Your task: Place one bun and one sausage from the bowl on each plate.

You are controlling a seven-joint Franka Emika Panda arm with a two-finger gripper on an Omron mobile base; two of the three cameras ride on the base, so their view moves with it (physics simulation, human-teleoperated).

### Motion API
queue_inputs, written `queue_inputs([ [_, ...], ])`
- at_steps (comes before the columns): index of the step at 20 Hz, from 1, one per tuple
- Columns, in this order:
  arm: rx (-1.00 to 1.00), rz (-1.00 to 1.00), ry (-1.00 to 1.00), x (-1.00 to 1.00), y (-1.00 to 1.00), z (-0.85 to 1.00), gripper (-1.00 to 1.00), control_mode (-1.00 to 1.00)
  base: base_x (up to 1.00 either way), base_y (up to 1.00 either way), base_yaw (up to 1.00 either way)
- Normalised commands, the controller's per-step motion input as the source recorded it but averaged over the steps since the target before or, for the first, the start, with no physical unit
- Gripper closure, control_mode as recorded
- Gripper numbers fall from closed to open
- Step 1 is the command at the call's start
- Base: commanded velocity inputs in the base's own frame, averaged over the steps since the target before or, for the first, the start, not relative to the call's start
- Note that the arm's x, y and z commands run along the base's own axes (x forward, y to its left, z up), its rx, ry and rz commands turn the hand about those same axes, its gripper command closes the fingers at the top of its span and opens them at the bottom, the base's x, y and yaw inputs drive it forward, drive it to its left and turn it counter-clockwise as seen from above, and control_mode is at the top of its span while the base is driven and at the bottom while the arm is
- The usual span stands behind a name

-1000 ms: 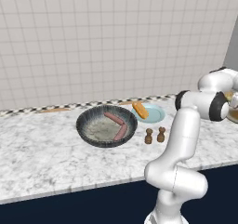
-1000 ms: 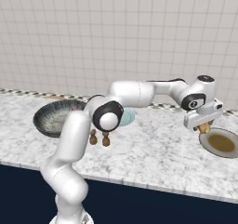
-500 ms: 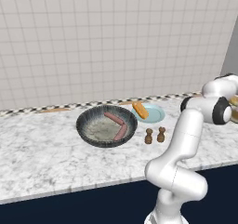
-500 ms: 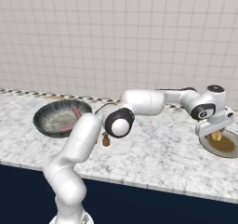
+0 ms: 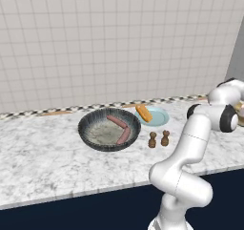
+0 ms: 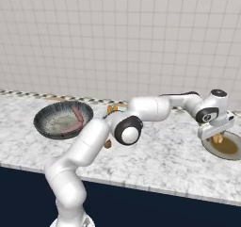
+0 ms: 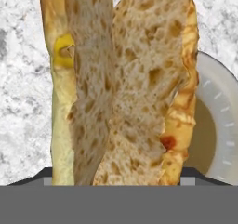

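While poised above the pale-rimmed plate (image 6: 229,148) at the table's (image 5: 43,162) far right, claw (image 6: 217,137) clamped wide around a split bun (image 7: 123,86); two sausages (image 5: 121,127) lying in the bowl (image 5: 109,129).

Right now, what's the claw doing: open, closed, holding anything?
Claw: closed on a split bun, held over the pale-rimmed plate.

- Two small brown wooden shakers (image 5: 158,139) stand side by side, mid-worktop, nearer its front edge than its back.
- Speckled grey-white marble worktop (image 5: 43,157) meets a pale tiled wall (image 5: 95,38).
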Motion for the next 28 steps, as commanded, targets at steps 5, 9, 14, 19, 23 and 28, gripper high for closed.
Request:
queue_inputs([
  [5,0.06,0.01,0.0,0.26,-0.27,-0.36,1.0,-1.0,0.0,0.0,0.0],
  [9,0.05,0.0,0.0,0.19,-0.57,-0.44,1.0,-1.0,0.0,0.0,0.0],
  [14,0.0,0.0,0.0,0.04,-0.23,-0.07,1.0,-1.0,0.0,0.0,0.0],
  [19,0.0,0.0,0.0,0.02,-0.05,0.0,-1.0,-1.0,0.0,0.0,0.0],
  [23,0.0,0.0,0.0,0.0,0.0,0.0,-1.0,-1.0,0.0,0.0,0.0],
  [28,-0.07,0.0,0.0,-0.05,0.02,0.26,-1.0,-1.0,0.0,0.0,0.0],
])
